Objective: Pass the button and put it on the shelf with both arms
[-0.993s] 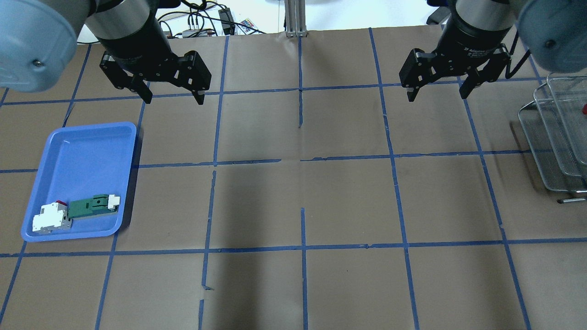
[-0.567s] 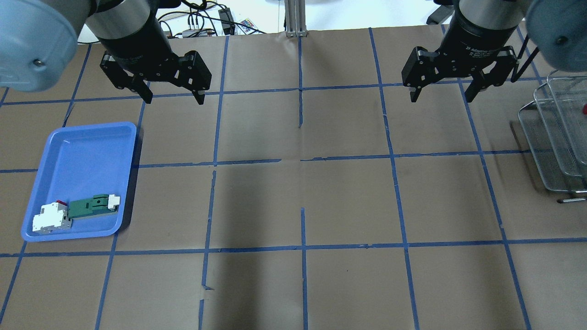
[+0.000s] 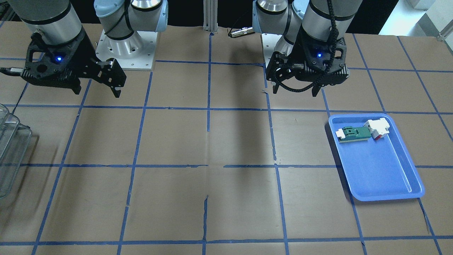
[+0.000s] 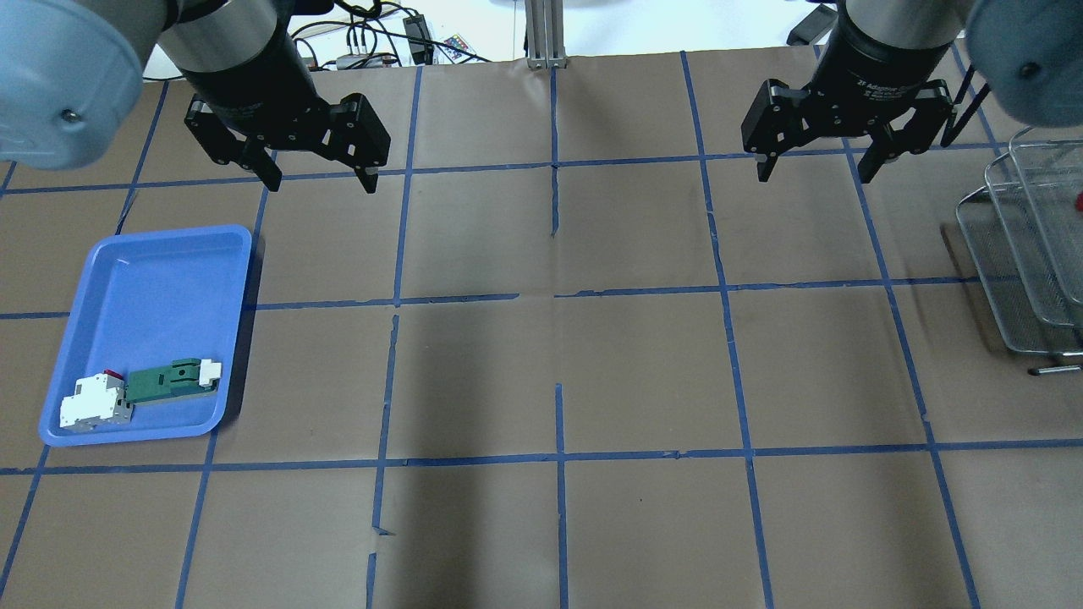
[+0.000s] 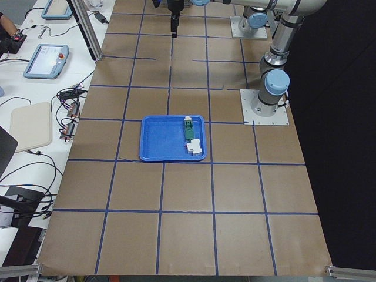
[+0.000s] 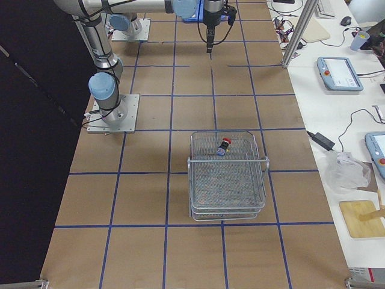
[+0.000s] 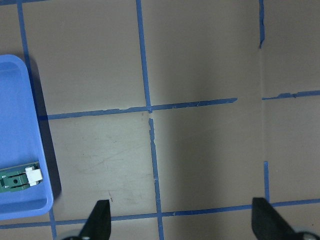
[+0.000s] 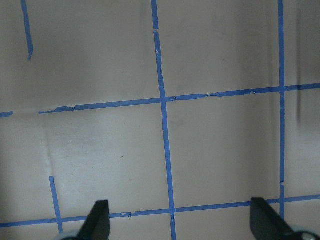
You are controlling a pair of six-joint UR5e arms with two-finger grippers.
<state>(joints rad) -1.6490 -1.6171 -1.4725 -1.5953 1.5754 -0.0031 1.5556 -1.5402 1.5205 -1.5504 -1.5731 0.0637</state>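
Note:
The button (image 6: pixel 224 144), red cap on a black body, lies on the top tier of the wire shelf (image 6: pixel 228 180). In the overhead view only a red speck of the button (image 4: pixel 1079 201) shows on the shelf (image 4: pixel 1015 254) at the right edge. My right gripper (image 4: pixel 813 174) is open and empty, high above the table to the left of the shelf; it also shows in the front view (image 3: pixel 97 92). My left gripper (image 4: pixel 321 182) is open and empty, beyond the blue tray; it also shows in the front view (image 3: pixel 294 92).
A blue plastic tray (image 4: pixel 152 288) lies at the left, holding a green-and-white flat part (image 4: pixel 169 379) and a white-and-red block (image 4: pixel 93 402) at its near end. Brown paper with a blue tape grid covers the table. Cables lie past the far edge.
My right gripper has shifted slightly up and to the right in the overhead view, staying open. The left arm has not moved.

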